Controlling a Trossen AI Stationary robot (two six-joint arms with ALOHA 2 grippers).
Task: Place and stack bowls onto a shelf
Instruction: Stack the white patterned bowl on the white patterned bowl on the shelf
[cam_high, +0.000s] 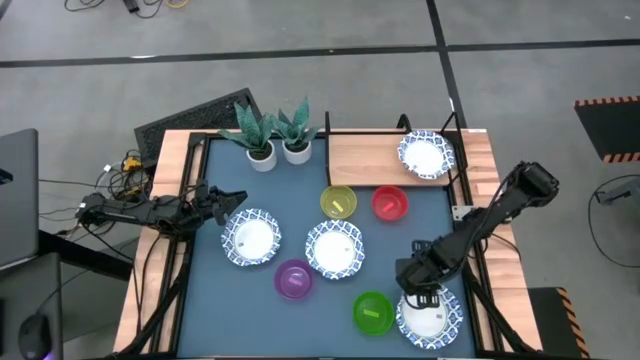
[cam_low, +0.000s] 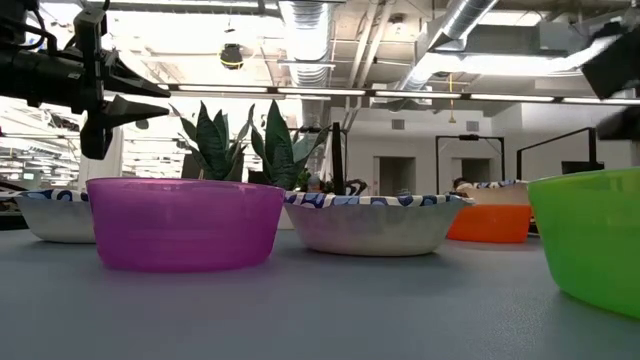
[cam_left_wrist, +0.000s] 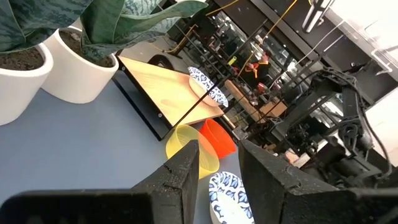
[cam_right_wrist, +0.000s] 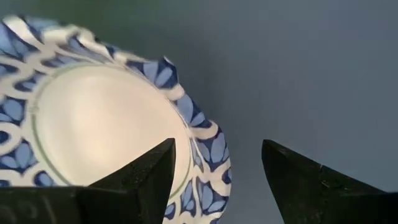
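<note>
The shelf (cam_high: 380, 158) lies at the table's far right and carries one blue-rimmed white bowl (cam_high: 425, 155). Three more blue-rimmed bowls rest on the tabletop: left (cam_high: 250, 238), middle (cam_high: 334, 247) and near right (cam_high: 430, 315). Yellow (cam_high: 338, 202), red (cam_high: 389, 203), purple (cam_high: 293, 279) and green (cam_high: 372, 312) bowls stand between them. My right gripper (cam_right_wrist: 217, 149) is open above the near right bowl, one finger over its inside and one outside the rim (cam_right_wrist: 208, 149). My left gripper (cam_high: 235, 200) hovers open beyond the left bowl.
Two white plant pots (cam_high: 262, 152) (cam_high: 297, 150) stand at the far edge, left of the shelf. The green bowl sits close beside the near right bowl. The low view has the purple bowl (cam_low: 185, 222) and green bowl (cam_low: 590, 240) nearest. Wooden side rails (cam_high: 165, 250) border the tabletop.
</note>
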